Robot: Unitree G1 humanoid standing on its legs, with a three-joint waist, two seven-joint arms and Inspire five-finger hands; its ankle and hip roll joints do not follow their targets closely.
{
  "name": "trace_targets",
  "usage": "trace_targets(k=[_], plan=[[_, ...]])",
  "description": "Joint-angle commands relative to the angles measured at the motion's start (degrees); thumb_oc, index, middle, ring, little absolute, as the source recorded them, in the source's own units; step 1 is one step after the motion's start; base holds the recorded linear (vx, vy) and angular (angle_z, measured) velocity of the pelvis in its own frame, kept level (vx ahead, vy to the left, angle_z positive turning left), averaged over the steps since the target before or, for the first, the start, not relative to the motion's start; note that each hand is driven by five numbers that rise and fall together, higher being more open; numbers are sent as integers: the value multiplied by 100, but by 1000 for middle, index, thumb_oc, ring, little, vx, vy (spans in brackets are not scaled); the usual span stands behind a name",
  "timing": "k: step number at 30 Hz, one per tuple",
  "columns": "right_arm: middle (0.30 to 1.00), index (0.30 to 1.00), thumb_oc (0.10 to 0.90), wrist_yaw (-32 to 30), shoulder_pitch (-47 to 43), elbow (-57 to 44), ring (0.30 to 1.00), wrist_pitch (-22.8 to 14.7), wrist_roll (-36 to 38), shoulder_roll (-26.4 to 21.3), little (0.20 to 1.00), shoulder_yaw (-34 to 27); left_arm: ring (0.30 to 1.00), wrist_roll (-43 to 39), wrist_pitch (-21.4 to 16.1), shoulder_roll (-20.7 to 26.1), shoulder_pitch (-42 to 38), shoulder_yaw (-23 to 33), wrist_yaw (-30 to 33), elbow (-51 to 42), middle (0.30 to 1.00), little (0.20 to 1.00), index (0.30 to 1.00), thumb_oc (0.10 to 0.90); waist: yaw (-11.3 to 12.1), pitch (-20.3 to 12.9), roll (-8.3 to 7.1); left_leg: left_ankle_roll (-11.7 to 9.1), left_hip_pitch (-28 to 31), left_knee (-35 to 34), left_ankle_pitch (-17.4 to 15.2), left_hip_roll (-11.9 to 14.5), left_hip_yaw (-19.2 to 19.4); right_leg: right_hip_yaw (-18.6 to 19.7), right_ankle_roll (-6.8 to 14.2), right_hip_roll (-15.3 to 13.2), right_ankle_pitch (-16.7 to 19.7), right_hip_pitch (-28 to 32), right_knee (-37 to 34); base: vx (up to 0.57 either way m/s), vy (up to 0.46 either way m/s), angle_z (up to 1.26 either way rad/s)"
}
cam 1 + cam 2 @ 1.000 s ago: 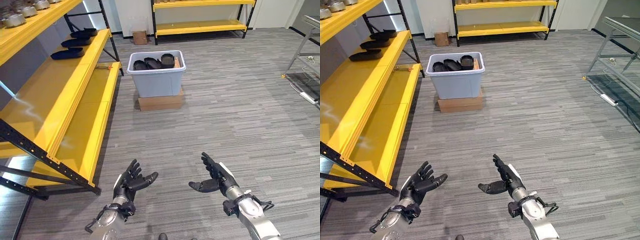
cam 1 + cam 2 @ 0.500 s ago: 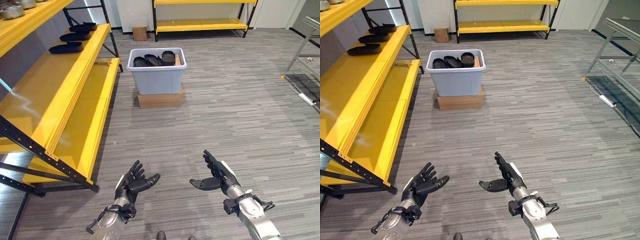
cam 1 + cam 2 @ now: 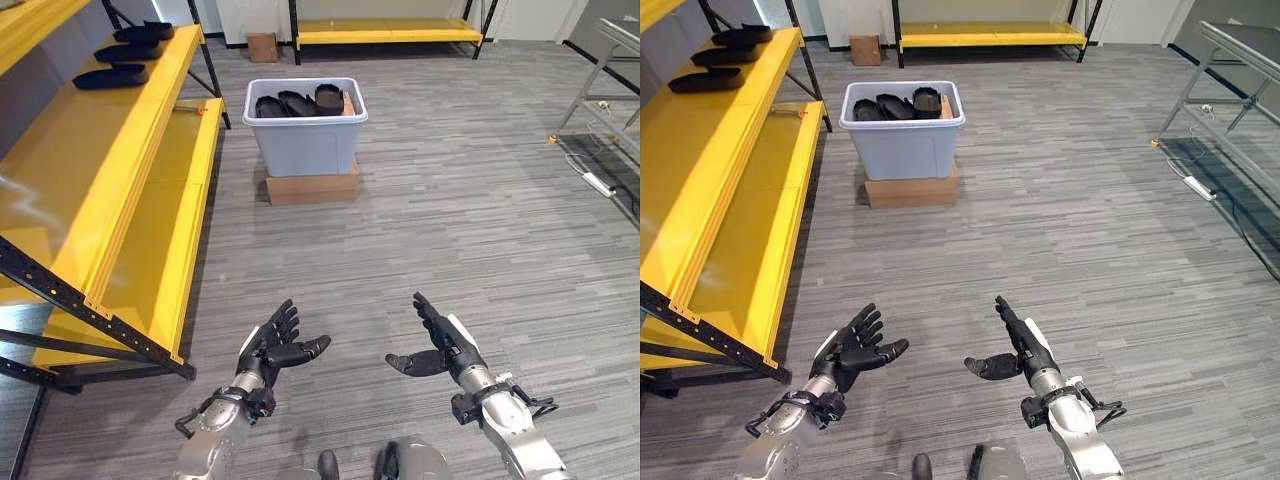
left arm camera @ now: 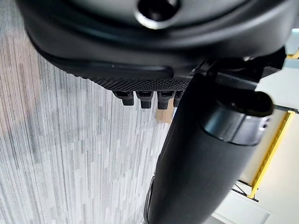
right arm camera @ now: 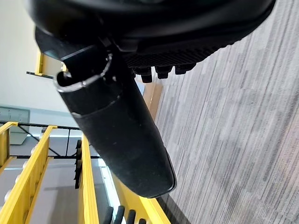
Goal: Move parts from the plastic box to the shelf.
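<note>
Left robot hand (image 3: 268,350): fingers spread and straight, thumb out, palm facing inward, holding nothing, high above the floor.
Right robot hand (image 3: 440,349): fingers straight, thumb out toward the left robot hand, holding nothing; the two are apart at about the same height.
Floor (image 3: 470,210): grey striped carpet under and ahead of both hands.
Plastic box (image 3: 305,148): pale grey, well ahead of the hands, standing on a flat cardboard box (image 3: 311,187).
Parts (image 3: 297,103): dark pieces lying inside the plastic box.
Shelf (image 3: 110,170): yellow decks on a dark frame, ahead and left of the left robot hand; three dark parts (image 3: 111,76) on its far end.
Far shelf (image 3: 385,32): yellow, against the wall beyond the plastic box.
Writing: none legible.
</note>
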Motion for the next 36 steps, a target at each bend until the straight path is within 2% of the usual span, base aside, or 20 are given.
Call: trace_targets(k=[1,2,4,9,11,12,16,19,21,24,25,27,28,29,30,31,32,33,35,36], plan=[[1000,1000,900,-153,-507,-363,1000,-619,-125,-119,1000,-63,1000,-44,-17,-43,-278,-75,-303,-525,1000,1000,1000,900,-175,-298,-296,-38,367,130,-504,-248,216,21,406,15,2112,158,-2067,478,-151,21],[1000,1000,900,-163,-429,-388,1000,-663,-165,-129,1000,-109,1000,-30,-38,-66,-276,-161,-369,-476,1000,1000,1000,900,-269,-287,-323,-36,474,193,-640,-269,79,159,462,-5,2298,28,-2636,475,-153,30],[1000,1000,900,-205,-301,-418,1000,-717,-308,-117,1000,-168,1000,-28,-104,-76,-208,-311,-363,-476,1000,1000,1000,900,-379,-261,-285,-62,579,288,-790,-209,1,331,482,-35,2399,-121,-3010,469,-166,45],[1000,1000,900,-405,-122,-454,1000,-602,-157,-243,1000,-260,1000,-39,-177,-107,-92,-457,-448,-471,1000,1000,1000,900,-489,-431,-362,-39,502,591,-1016,-224,-177,778,407,11,2360,84,-3108,381,-158,50],[1000,1000,900,-327,-119,-459,1000,-547,-134,-255,1000,-232,1000,-72,34,-85,-45,-435,-432,-569,1000,1000,1000,900,-492,-437,-367,-43,521,718,-1118,-184,-93,739,393,-31,2315,80,-2759,465,-194,75],[1000,1000,900,-343,-102,-437,1000,-484,-129,-262,1000,-204,1000,-147,106,-45,32,-420,-408,-570,1000,1000,1000,900,-486,-460,-344,-64,584,740,-1152,-108,-35,688,337,-39,2204,54,-2366,585,-242,65],[1000,1000,900,-628,-53,-438,1000,-335,-70,-300,1000,-215,1000,-167,263,28,288,-304,-463,-765,1000,1000,1000,900,-481,-593,-260,-175,628,849,-1183,187,211,460,58,46,1693,97,-1939,484,-213,10],[1000,1000,900,-731,-19,-432,1000,-372,-67,-364,1000,-294,1000,-199,162,35,364,-235,-445,-748,1000,1000,1000,900,-513,-718,-186,-342,618,961,-871,470,293,337,-112,171,1449,66,-1819,370,-203,-10],[1000,1000,900,-656,54,-496,1000,-423,-249,-417,1000,-336,1000,-269,18,19,395,-194,-415,-720,1000,1000,1000,900,-552,-814,-121,-526,577,1157,-423,664,322,301,-266,316,1316,110,-1897,344,-220,5],[1000,1000,900,-560,129,-515,1000,-454,-186,-506,1000,-365,1000,-275,-2,-32,346,-195,-67,-657,1000,1000,1000,900,-575,-919,-81,-707,417,1886,75,843,389,265,-488,492,1081,312,-2006,289,-223,-7],[1000,1000,900,-544,134,-499,1000,-461,-136,-519,1000,-383,1000,-180,-138,-66,321,-173,246,-580,1000,1000,1000,900,-588,-975,-77,-799,324,2362,288,869,462,249,-592,547,967,410,-2058,252,-225,-18],[1000,1000,900,-515,126,-472,1000,-460,-49,-551,1000,-408,1000,-148,-266,-62,338,-96,334,-439,1000,1000,1000,900,-553,-1008,-114,-899,-63,3272,609,894,572,260,-762,598,791,586,-2098,219,-225,-16],[1000,1000,900,-508,128,-473,1000,-462,-44,-560,1000,-417,1000,-140,-265,-67,353,-74,326,-436,1000,1000,1000,900,-537,-999,-155,-899,-236,3630,627,920,625,271,-801,582,756,637,-2104,249,-253,-9],[1000,1000,900,-500,154,-490,1000,-437,-27,-584,1000,-441,1000,-64,-305,-78,419,2,386,-446,1000,1000,1000,900,-467,-940,-176,-970,-763,4590,498,1078,670,348,-902,657,567,865,-2099,181,-214,-6],[1000,1000,900,-488,191,-490,1000,-427,-7,-596,1000,-477,1000,-48,-341,-76,463,52,431,-453,1000,1000,1000,900,-422,-878,-281,-819,-1225,5042,499,1050,736,377,-959,574,607,951,-2117,175,-180,-11],[1000,1000,900,-487,197,-488,1000,-423,-7,-596,1000,-482,1000,-50,-349,-74,469,58,439,-453,1000,1000,1000,900,-421,-880,-279,-812,-1281,5084,491,1054,727,380,-962,577,601,952,-2112,181,-42,-11],[1000,1000,900,-468,244,-413,1000,-444,26,-629,1000,-520,1000,-50,-383,-36,573,157,399,-467,1000,1000,1000,900,-325,-764,-309,-686,-1763,4934,375,1053,792,493,-919,560,576,1188,-2122,241,23,-9],[1000,1000,900,-445,260,-402,1000,-438,27,-633,1000,-529,1000,-59,-393,-7,609,190,415,-485,1000,1000,1000,900,-291,-726,-325,-633,-1907,4770,355,1057,818,538,-899,557,570,1272,-2136,305,62,6],[1000,1000,900,-390,209,-339,1000,-422,62,-663,1000,-497,1000,-118,-393,44,634,239,476,-475,1000,1000,1000,900,-221,-652,-325,-601,-1983,3937,451,1047,917,742,-851,602,498,1507,-2202,289,140,-9],[1000,1000,900,-360,180,-325,1000,-381,121,-692,1000,-465,1000,-97,-435,77,644,241,527,-459,1000,1000,1000,900,-167,-619,-301,-619,-2028,3141,591,996,975,854,-804,645,444,1680,-2269,319,192,-27]])
